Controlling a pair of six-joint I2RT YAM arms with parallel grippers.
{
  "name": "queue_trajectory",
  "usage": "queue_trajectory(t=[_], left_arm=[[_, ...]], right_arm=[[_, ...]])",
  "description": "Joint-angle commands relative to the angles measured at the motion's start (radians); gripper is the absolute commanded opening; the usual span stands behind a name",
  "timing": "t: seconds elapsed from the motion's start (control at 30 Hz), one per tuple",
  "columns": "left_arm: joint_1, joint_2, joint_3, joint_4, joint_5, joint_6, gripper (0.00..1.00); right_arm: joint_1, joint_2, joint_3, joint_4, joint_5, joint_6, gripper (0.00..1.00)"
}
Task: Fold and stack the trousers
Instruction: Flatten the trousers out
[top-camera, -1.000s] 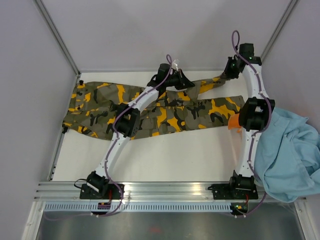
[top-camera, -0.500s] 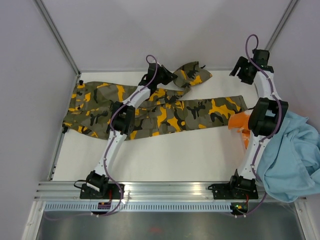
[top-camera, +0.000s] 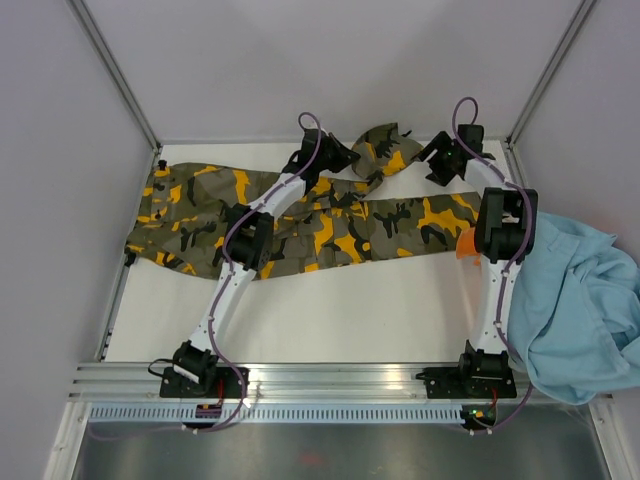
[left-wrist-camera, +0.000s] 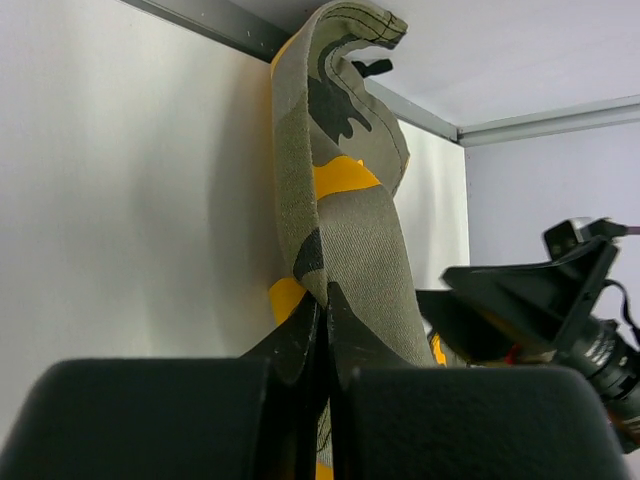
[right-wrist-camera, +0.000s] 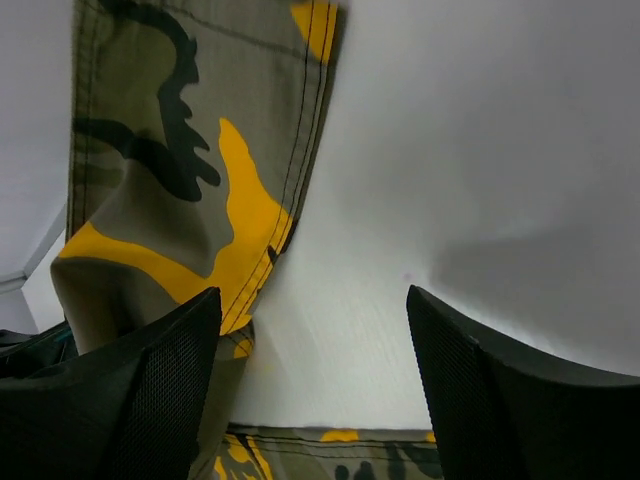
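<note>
The camouflage trousers (top-camera: 200, 215) lie spread across the back of the white table, waist at the left, one leg stretched to the right (top-camera: 420, 222). The other leg's end (top-camera: 385, 145) is lifted and folded back near the rear wall. My left gripper (top-camera: 345, 158) is shut on that lifted leg; in the left wrist view the cloth (left-wrist-camera: 345, 210) rises from between the closed fingers (left-wrist-camera: 300, 335). My right gripper (top-camera: 432, 160) hovers open just right of the lifted leg end, its fingers (right-wrist-camera: 165, 360) wide apart with bare table between them and the camouflage hem (right-wrist-camera: 200, 160) to its left.
A light-blue garment (top-camera: 580, 300) is heaped at the table's right edge, with an orange garment (top-camera: 470, 245) peeking out beside the right arm. Grey walls close in the back and sides. A metal rail (top-camera: 330, 385) runs along the near edge.
My right gripper let go of the leg end, opened, swung up and right, then came back down beside it. My left gripper kept its hold and shifted slightly left with the raised cloth.
</note>
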Motion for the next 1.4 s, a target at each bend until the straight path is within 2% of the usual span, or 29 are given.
queue_trajectory(t=[0.0, 0.1, 0.27, 0.43, 0.57, 0.63, 0.67, 0.73, 0.77, 0.83, 1.07, 1.17, 1.23, 1.37], left_arm=[[-0.006, -0.003, -0.005, 0.035, 0.021, 0.024, 0.02], [-0.006, -0.012, -0.022, 0.041, 0.028, 0.027, 0.02], [-0.006, -0.018, -0.036, 0.083, 0.063, 0.001, 0.03], [-0.011, -0.036, -0.05, 0.114, 0.113, -0.012, 0.03], [-0.015, -0.068, -0.068, 0.132, 0.117, -0.002, 0.03], [-0.015, -0.073, -0.068, 0.135, 0.121, -0.003, 0.03], [-0.015, -0.076, -0.07, 0.135, 0.123, -0.003, 0.03], [-0.015, -0.078, -0.073, 0.133, 0.124, -0.003, 0.03], [-0.015, -0.079, -0.074, 0.13, 0.123, 0.0, 0.03], [-0.014, -0.087, -0.074, 0.115, 0.111, 0.017, 0.03], [0.008, -0.15, -0.087, 0.069, 0.049, 0.106, 0.06], [0.006, -0.202, -0.091, -0.019, -0.089, 0.214, 0.06], [0.005, -0.225, -0.128, -0.008, -0.172, 0.274, 0.06], [-0.001, -0.227, -0.119, 0.072, -0.207, 0.307, 0.06]], right_arm=[[0.038, 0.004, -0.023, 0.124, 0.0, 0.137, 0.81], [0.057, 0.02, -0.087, 0.208, -0.003, 0.215, 0.8], [0.08, 0.053, -0.099, 0.256, 0.015, 0.272, 0.76], [0.12, 0.105, -0.073, 0.317, 0.037, 0.315, 0.66], [0.141, 0.142, -0.046, 0.345, 0.043, 0.338, 0.51], [0.147, 0.154, -0.033, 0.345, 0.051, 0.337, 0.4], [0.15, 0.157, -0.026, 0.343, 0.052, 0.334, 0.32], [0.149, 0.155, -0.029, 0.343, 0.063, 0.329, 0.24], [0.147, 0.149, -0.03, 0.337, 0.068, 0.314, 0.14], [0.135, 0.12, -0.047, 0.331, 0.087, 0.3, 0.02], [0.025, -0.112, -0.209, 0.227, 0.17, 0.164, 0.0], [-0.032, -0.212, -0.286, 0.199, 0.206, 0.087, 0.0], [-0.057, -0.243, -0.302, 0.17, 0.227, 0.017, 0.0], [-0.066, -0.273, -0.332, 0.112, 0.235, -0.043, 0.0]])
